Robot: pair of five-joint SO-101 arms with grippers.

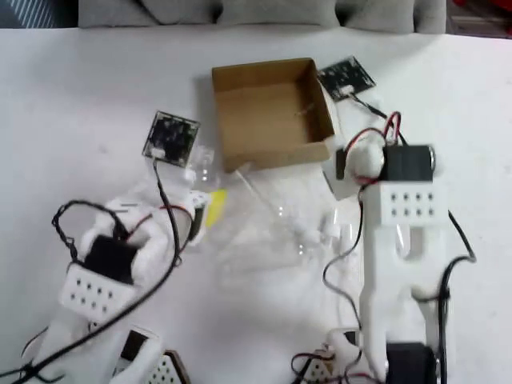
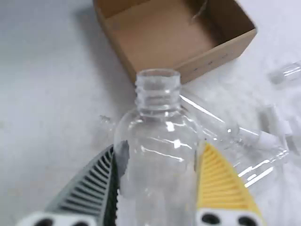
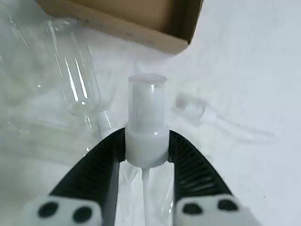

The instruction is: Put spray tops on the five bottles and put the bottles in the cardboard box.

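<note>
The left gripper [image 2: 159,157] clamps a clear plastic bottle [image 2: 157,125], neck bare for capping; the right gripper [image 3: 146,141] pinches a white spray top [image 3: 146,113] (tube [image 3: 144,186] hanging free); the brown cardboard box [image 2: 225,44] sits ahead.

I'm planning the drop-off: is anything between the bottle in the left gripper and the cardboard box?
Nothing visible stands in the way. The left gripper holds the bottle just short of the cardboard box, with bare table between them. The loose bottles lie off to one side of that path.
</note>
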